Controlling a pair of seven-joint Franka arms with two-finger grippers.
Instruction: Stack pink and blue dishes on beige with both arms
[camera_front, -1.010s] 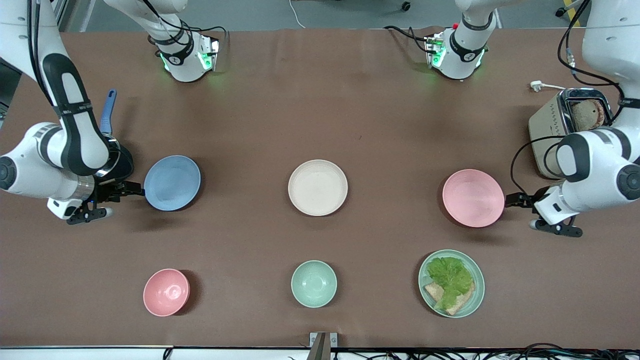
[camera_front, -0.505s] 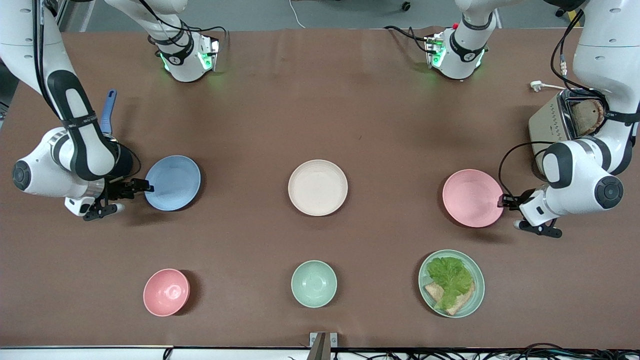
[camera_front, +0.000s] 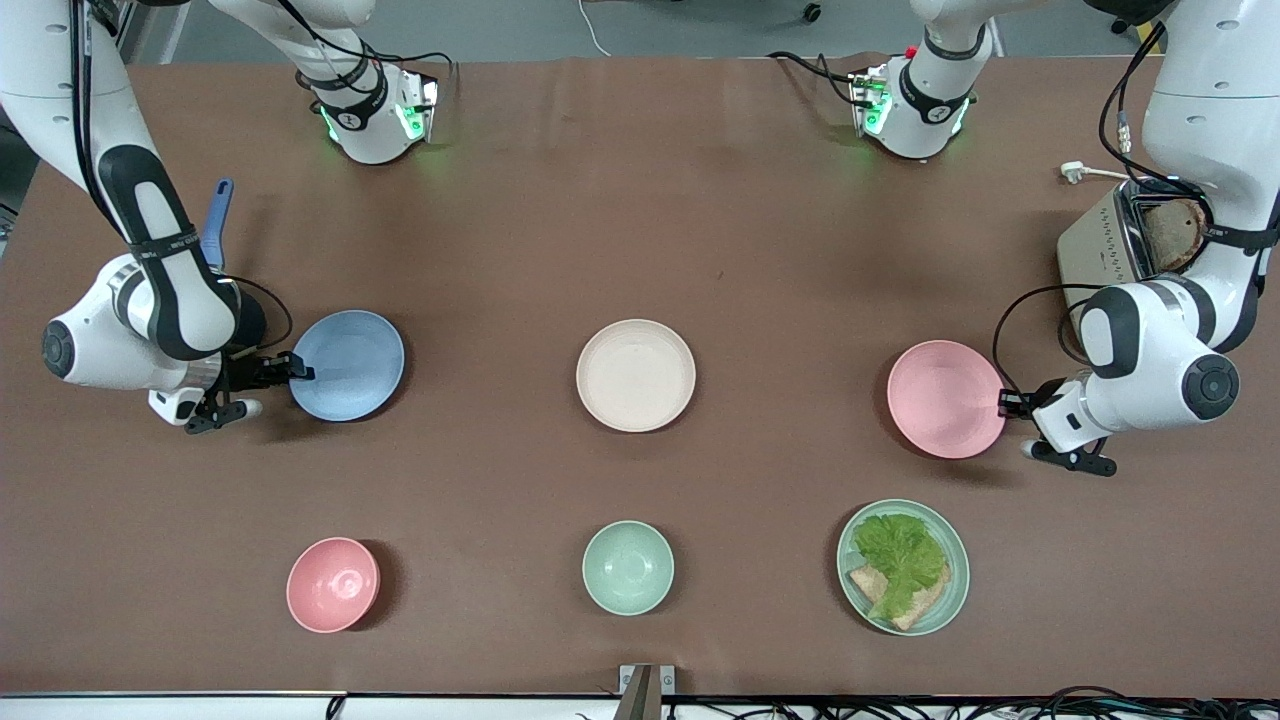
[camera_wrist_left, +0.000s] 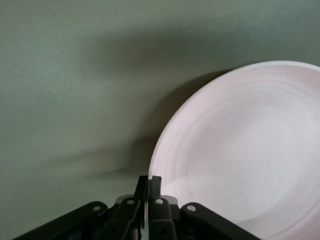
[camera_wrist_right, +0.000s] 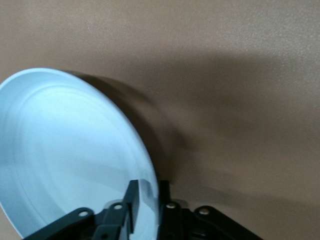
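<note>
The light blue plate (camera_front: 350, 365) (camera_wrist_right: 65, 150) lies toward the right arm's end of the table. My right gripper (camera_front: 298, 372) (camera_wrist_right: 147, 192) is closing on the blue plate's outer rim, one finger above it and one below. The pale pink plate (camera_front: 945, 398) (camera_wrist_left: 240, 150) lies toward the left arm's end, and my left gripper (camera_front: 1003, 402) (camera_wrist_left: 149, 182) is shut on its outer rim. The beige plate (camera_front: 636, 375) sits bare in the middle of the table between them, level with both.
Nearer the front camera stand a pink bowl (camera_front: 333, 584), a pale green bowl (camera_front: 627, 567) and a green plate (camera_front: 960, 560) with lettuce and bread. A toaster (camera_front: 1140, 240) holding bread sits by the left arm. A blue handle (camera_front: 215, 225) shows beside the right arm.
Both grippers moved inward onto the plates' rims and the left closed from open, while the right is still closing. The pink and blue plates shifted very slightly.
</note>
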